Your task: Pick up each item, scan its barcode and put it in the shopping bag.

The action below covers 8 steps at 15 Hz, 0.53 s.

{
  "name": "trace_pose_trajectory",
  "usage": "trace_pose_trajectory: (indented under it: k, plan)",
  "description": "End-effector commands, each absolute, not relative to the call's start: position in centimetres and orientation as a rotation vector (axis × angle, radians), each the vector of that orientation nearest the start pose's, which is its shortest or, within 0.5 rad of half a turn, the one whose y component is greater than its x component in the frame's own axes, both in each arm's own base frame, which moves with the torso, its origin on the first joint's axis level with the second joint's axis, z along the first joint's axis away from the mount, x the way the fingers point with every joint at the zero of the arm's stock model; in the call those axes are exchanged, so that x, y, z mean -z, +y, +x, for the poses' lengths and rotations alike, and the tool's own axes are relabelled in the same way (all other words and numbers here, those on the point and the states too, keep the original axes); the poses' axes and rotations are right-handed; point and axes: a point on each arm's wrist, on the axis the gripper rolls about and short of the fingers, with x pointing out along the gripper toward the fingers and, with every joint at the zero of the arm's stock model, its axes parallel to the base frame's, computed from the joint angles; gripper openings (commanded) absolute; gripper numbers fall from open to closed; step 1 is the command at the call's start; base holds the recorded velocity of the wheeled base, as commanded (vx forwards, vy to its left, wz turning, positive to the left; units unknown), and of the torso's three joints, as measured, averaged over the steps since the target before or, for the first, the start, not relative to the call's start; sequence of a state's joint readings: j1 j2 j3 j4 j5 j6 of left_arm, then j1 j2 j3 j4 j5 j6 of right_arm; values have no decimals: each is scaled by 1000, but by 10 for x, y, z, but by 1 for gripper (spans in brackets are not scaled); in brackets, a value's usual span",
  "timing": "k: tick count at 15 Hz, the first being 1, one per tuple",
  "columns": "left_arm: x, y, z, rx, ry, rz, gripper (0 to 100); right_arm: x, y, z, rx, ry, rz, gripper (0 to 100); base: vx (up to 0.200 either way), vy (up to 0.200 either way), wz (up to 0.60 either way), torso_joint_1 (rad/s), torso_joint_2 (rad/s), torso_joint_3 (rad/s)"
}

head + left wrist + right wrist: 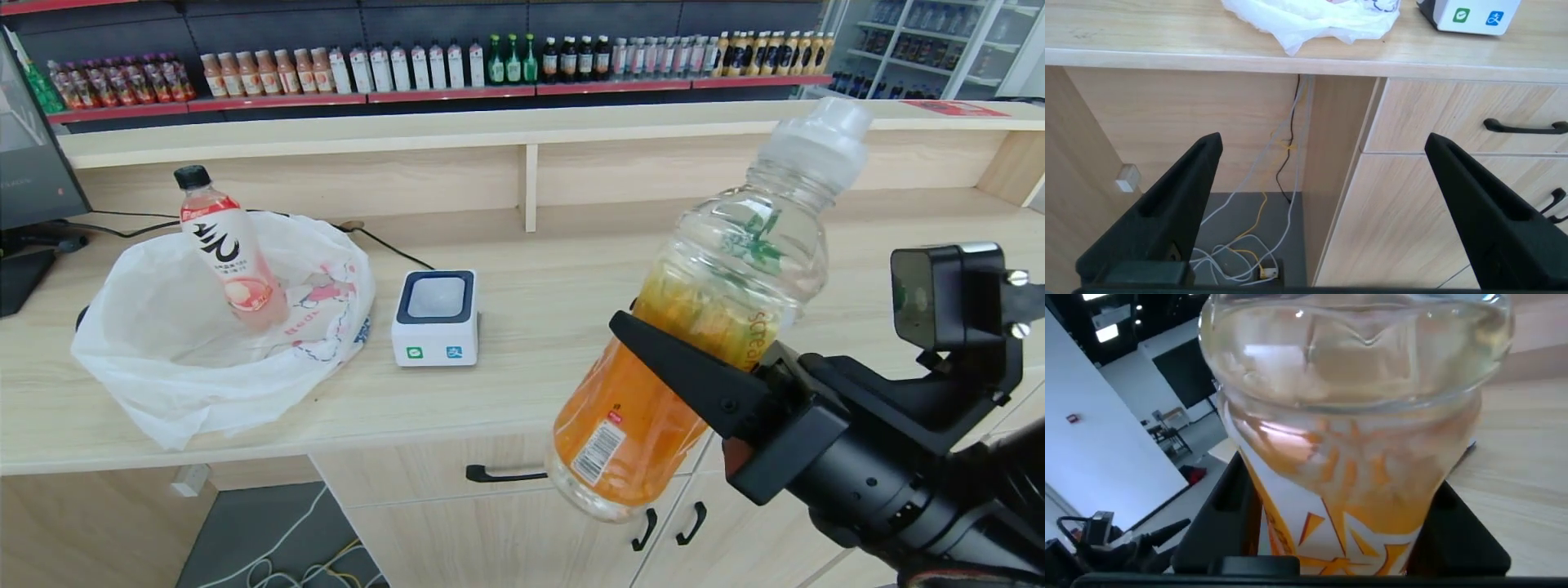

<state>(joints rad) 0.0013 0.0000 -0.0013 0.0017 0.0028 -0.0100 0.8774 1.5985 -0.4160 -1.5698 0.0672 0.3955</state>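
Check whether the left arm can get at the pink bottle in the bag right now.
Probably not directly. The left gripper sits open in front of the counter edge, facing the cabinet; the pink bottle leans in the bag on top. It would likely have to move closer first.

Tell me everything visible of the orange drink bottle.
The orange drink bottle is clear plastic, with a pale translucent cap, orange liquid in its lower part and a barcode label near the base. It hangs tilted in the air, cap end higher. The right gripper is shut on its middle; nothing else touches it.
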Motion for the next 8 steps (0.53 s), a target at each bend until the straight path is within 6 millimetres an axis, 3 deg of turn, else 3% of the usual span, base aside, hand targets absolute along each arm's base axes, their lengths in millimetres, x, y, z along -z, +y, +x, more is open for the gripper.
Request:
trace_pose_trajectory:
  k: [1, 4, 5, 8]
  plan:
    - [-76, 0, -23, -5, 0, -11, 100, -211, 192, 144, -1047, -184, 554, 0, 0, 0, 0, 0, 0, 0]
    - [-75, 0, -23, -5, 2, -11, 100, -211, 209, 134, -1124, -143, 603, 0, 0, 0, 0, 0, 0, 0]
    - [-76, 0, -23, -5, 0, -11, 100, -218, 217, 139, -1135, -151, 646, 0, 0, 0, 0, 0, 0, 0]
    - [-76, 0, -23, -5, 0, -11, 100, -220, 219, 139, -1153, -102, 740, 0, 0, 0, 0, 0, 0, 0]
